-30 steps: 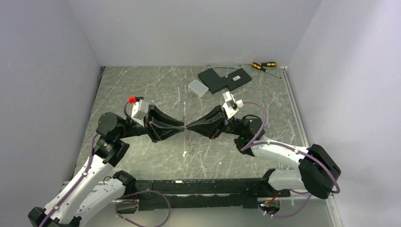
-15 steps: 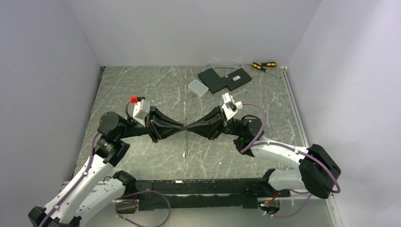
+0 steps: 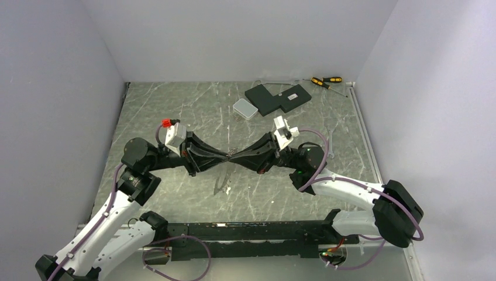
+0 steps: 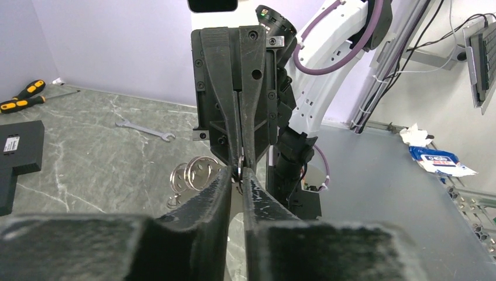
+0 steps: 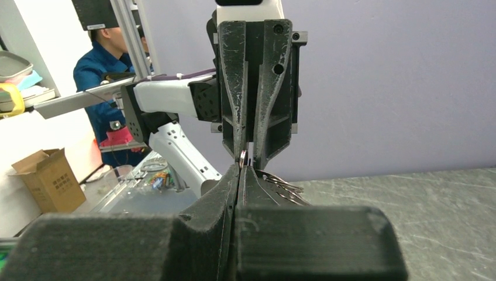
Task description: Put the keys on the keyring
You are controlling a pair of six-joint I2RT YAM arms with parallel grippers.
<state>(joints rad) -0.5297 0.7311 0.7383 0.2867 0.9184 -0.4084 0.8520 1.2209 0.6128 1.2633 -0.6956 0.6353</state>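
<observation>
**Desk:** Where are your arms?

**Operator:** Tip to tip, just left of centre in the overhead view. My left claw [image 3: 225, 158] reaches in from the left and my right claw [image 3: 234, 156] from the right. Both are raised off the counter [image 3: 175, 105].

**Desk:** And the grips?

**Operator:** My left claw is slightly open, with only a thin slit between its fingers [image 4: 217, 190], and it is not pinching the keyring [image 4: 196, 171]. In the left wrist view the silvery wire loops hang just left of those fingertips, touching them. In the right wrist view my right claw is pressed nearly flat together, and a small silvery rim shows just above its tips. I can't tell whether that rim is the ring's wire or a key.

**Desk:** Can you see the keys?

**Operator:** Not as separate pieces. From overhead there is a silvery tangle just above the meeting point. It's too small for me to sort keys from loops, or to say whether its lower end touches the counter.

**Desk:** Anything else around?

**Operator:** The wrench [image 4: 145, 129] lies flat at middle left of the left wrist view, well apart from the loops. Overhead, the white box [image 3: 245, 108] sits above centre, touching a black flat block [image 3: 278, 97]. Two yellow-handled screwdrivers [image 3: 326, 81] lie at the upper right, by the back wall.
</observation>
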